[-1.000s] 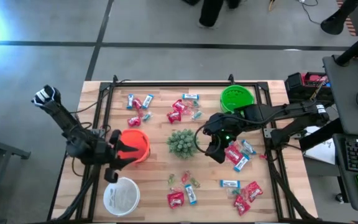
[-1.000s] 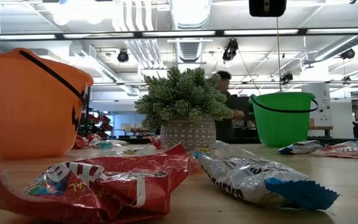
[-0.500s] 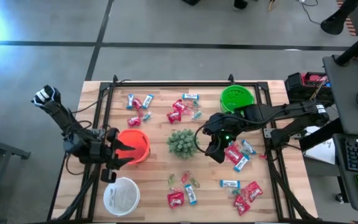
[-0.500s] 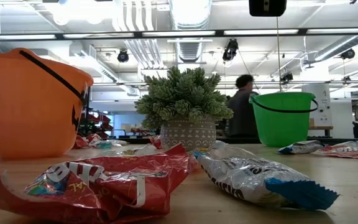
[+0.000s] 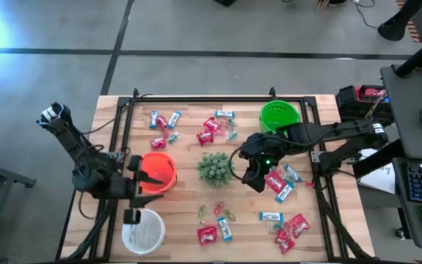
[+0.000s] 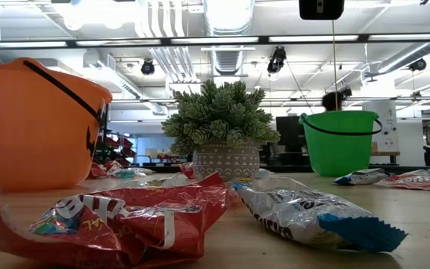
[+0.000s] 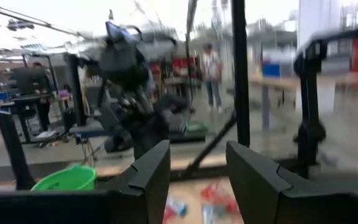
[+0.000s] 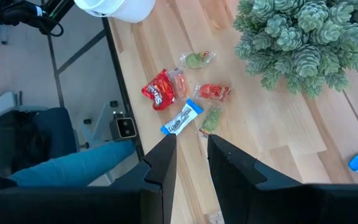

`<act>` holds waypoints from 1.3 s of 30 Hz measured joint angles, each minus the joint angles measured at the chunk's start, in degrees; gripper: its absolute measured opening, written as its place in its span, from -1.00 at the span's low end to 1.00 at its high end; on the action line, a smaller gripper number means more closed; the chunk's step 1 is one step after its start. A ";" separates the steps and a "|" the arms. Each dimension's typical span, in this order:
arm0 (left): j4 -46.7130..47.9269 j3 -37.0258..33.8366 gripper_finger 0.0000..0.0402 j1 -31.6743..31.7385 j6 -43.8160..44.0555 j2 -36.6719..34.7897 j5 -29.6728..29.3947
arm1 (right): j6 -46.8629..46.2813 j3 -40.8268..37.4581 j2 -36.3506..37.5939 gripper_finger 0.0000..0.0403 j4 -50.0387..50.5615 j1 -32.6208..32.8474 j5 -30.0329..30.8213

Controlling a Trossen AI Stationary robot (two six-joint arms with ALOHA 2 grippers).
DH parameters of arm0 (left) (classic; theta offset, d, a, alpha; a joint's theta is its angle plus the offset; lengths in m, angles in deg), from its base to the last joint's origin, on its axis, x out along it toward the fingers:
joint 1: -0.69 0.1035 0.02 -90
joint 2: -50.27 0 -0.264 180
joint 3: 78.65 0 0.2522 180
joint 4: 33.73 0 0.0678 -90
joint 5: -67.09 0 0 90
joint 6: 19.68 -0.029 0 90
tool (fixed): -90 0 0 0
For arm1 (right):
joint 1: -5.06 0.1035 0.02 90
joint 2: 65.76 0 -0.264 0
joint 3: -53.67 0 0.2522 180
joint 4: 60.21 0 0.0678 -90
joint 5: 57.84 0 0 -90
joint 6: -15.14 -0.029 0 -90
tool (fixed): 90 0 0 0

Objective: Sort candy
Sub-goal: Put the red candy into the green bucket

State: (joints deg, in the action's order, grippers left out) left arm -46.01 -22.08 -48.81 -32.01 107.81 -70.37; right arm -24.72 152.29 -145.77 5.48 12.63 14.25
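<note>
Candy point(image 5: 209, 130) lies scattered across most of my table, and none of it sits between my fingers yet. At the left of the overhead frame my left gripper point(image 5: 139, 185) hangs by the orange bucket point(image 5: 158, 170), its jaws parted and bare, with the white bowl point(image 5: 143, 230) just below it. In the middle stands the spiky plant point(image 5: 213, 169). Right of it my right gripper point(image 5: 252, 176) hovers over the boards, fingers set narrowly apart and holding nothing; the green bucket point(image 5: 279, 116) sits above it in the frame.

Risks, as I judge them: my left gripper is well above the orange bucket's rim, but a careless low swing could knock it over or shove it. My right gripper is close to the plant, and a low reach toward the lower-centre sweets could clip its leaves. The wrappers look thin and slippery, lying flat on wood, so a pinch may skid off or catch two pieces at once.

The sweets themselves: crinkled red packets, blue-and-white bars, tiny green and pink pieces, clustered upper left, upper centre, lower centre and lower right.
</note>
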 joint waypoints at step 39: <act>-23.89 -31.79 -0.31 0.00 11.34 -14.16 29.71 | -1.70 0.00 -0.02 -0.58 -4.27 0.00 0.00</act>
State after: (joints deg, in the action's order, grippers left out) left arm -69.91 -53.88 -48.81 -20.67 93.65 -40.66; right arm -26.42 152.29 -145.79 1.21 12.63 14.25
